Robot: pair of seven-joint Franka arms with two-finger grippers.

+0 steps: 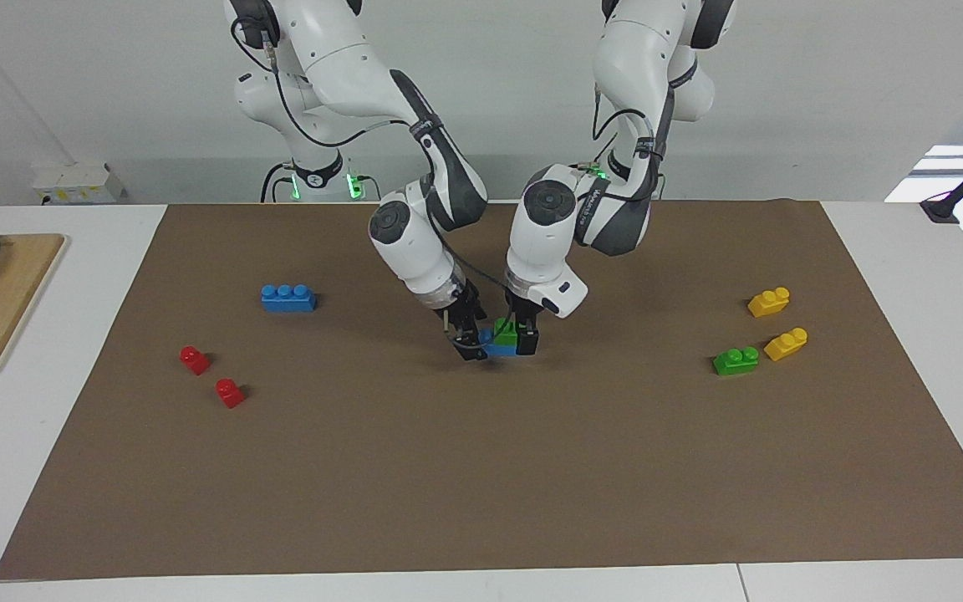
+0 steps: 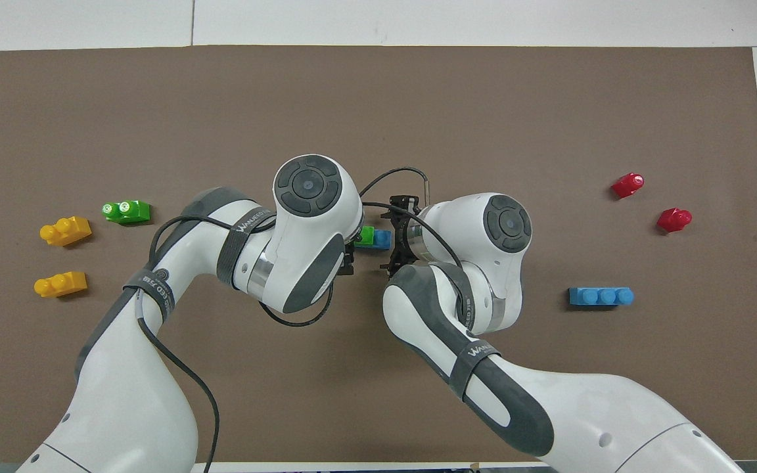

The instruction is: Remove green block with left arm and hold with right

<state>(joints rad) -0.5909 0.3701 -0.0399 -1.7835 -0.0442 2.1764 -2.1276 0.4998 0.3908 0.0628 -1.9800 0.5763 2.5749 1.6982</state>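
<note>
Left gripper (image 1: 523,334) fingers clamp the green block (image 1: 505,331), which sits on a blue brick (image 1: 498,346) at mid-mat. Right gripper (image 1: 471,339) fingers clamp that blue brick. A twin green brick (image 1: 736,360) lies toward the left arm's end.

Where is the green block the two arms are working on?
The green block sits on a blue brick at the middle of the brown mat, between the left tool and right tool.
</note>
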